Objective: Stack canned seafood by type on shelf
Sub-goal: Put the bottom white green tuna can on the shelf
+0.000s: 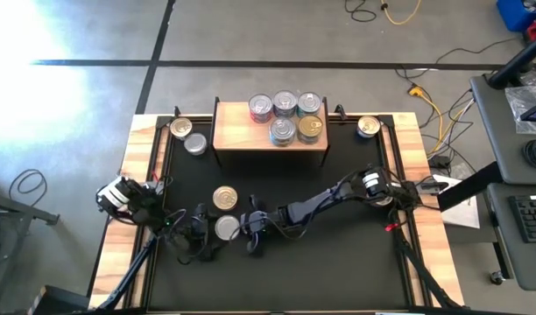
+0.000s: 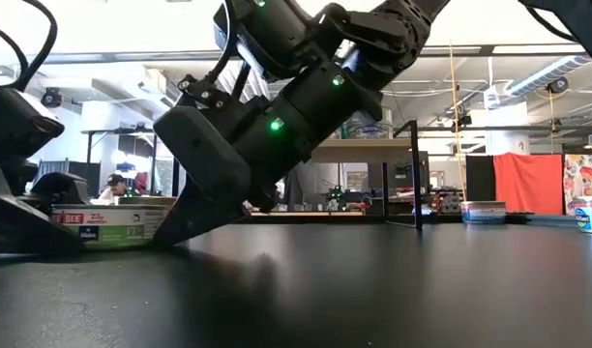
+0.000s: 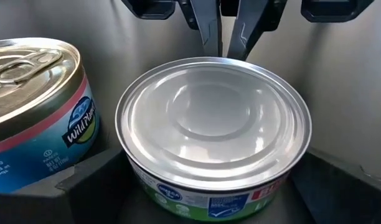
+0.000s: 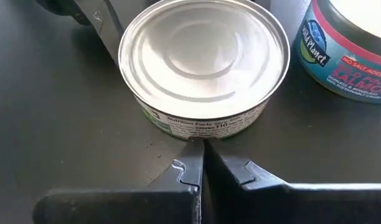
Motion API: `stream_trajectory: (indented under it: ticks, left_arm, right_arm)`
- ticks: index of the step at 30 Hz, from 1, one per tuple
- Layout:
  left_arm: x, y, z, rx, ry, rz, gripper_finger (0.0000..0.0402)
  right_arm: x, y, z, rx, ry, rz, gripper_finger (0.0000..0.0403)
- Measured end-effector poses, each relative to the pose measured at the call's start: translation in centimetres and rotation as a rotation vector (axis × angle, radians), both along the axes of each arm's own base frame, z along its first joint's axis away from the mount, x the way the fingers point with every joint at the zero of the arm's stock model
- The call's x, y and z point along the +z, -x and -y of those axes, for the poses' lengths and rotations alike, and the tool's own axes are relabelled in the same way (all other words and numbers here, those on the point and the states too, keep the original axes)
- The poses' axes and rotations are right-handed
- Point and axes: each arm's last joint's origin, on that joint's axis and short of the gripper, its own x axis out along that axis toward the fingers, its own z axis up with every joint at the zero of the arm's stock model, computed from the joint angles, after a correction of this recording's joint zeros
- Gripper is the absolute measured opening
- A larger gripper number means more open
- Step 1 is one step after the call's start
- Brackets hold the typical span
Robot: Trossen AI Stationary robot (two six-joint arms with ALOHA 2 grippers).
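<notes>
Left end effector [image 1: 208, 234] spread wide around a silver-lidded can [image 1: 227, 227] on the black table [image 1: 338, 262], not clamped. Right end effector [image 1: 249, 229] pressed together, tips against that can's opposite side. Five cans grouped on the shelf [image 1: 237, 131].

cans: short round tins, upright | shelf [image 1: 242, 133]: light wood, five cans [image 1: 285, 117] clustered on its right part | desk: silver-lid can [image 1: 227, 227] beside gold-lid can [image 1: 225, 199]

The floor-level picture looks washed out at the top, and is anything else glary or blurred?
Low view: bright ceiling lights wash out the top, and the near tabletop is soft. High view: glare whitens the floor at upper left. Left wrist view: the silver-lidded can mirrors light.
</notes>
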Motion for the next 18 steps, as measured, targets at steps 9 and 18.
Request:
stream_trajectory:
  ticks: [9, 18]
  left_arm:
    - [0.0, -0.4, 0.3, 0.016, 0.017, 0.094, 0.0382]
    - [1.5, -1.7, 1.7, 0.031, 0.019, 0.182, 0.0371]
  right_arm:
    - [0.1, 0.1, 0.0, 0.002, 0.006, -0.015, 0.0013]
    - [2.7, 1.5, -1.3, 0.036, 0.046, -0.099, 0.0013]
